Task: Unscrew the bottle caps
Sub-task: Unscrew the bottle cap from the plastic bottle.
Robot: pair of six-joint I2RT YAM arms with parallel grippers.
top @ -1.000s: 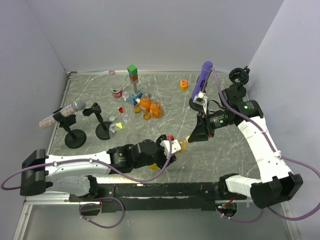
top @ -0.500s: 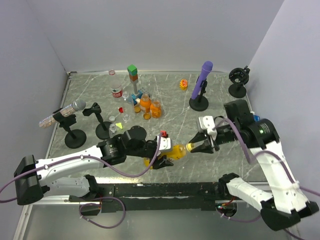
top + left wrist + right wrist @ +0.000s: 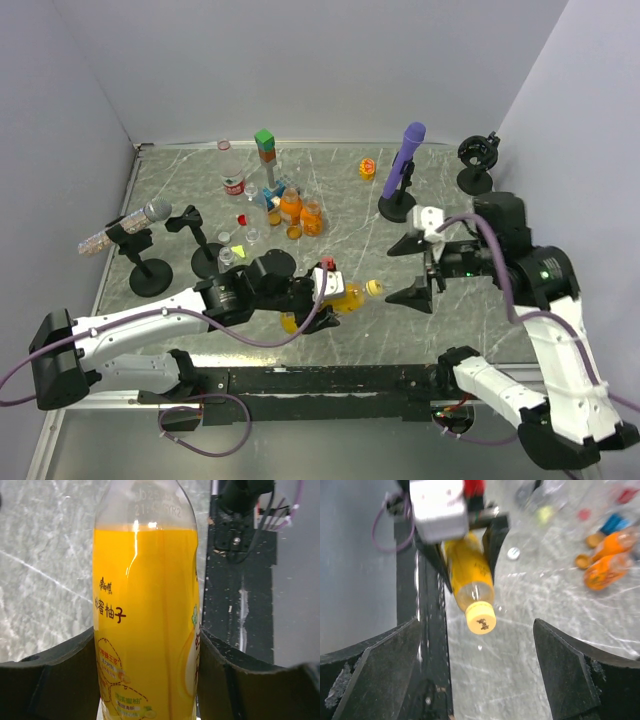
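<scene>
Plainly, the yellow juice bottle (image 3: pixel 348 297) is held nearly level above the 6 o'clock half of the table (image 3: pixel 320 170), with its neck pointing toward 3 o'clock. The yellow cap (image 3: pixel 480 618) sits on that neck and carries dark print on its top. A yellow label wraps the bottle up to the shoulder, and above that the plastic is clear.

The left gripper (image 3: pixel 330 302) is clamped around the bottle's body. In the left wrist view its two dark fingers press against the label, one on each side.

The right gripper (image 3: pixel 390 275) is at 3 o'clock of the cap with its jaws spread wide, and it holds nothing. In the right wrist view the cap faces the camera, centred in the gap between the two fingers and touching neither.

Well apart from the held bottle, toward 11 o'clock, stands a cluster of other items. It includes two orange bottles (image 3: pixel 290 207), a red-labelled bottle (image 3: pixel 234 185) beyond them and a loose red cap (image 3: pixel 242 218) on the table. The stacked green and orange blocks (image 3: pixel 265 148) rise at the far side of this cluster.

Toward 1 o'clock a purple microphone (image 3: pixel 409 145) leans on its black stand (image 3: pixel 397 209). At the table's 9 o'clock side a grey microphone (image 3: pixel 153 211) rests on another stand.
</scene>
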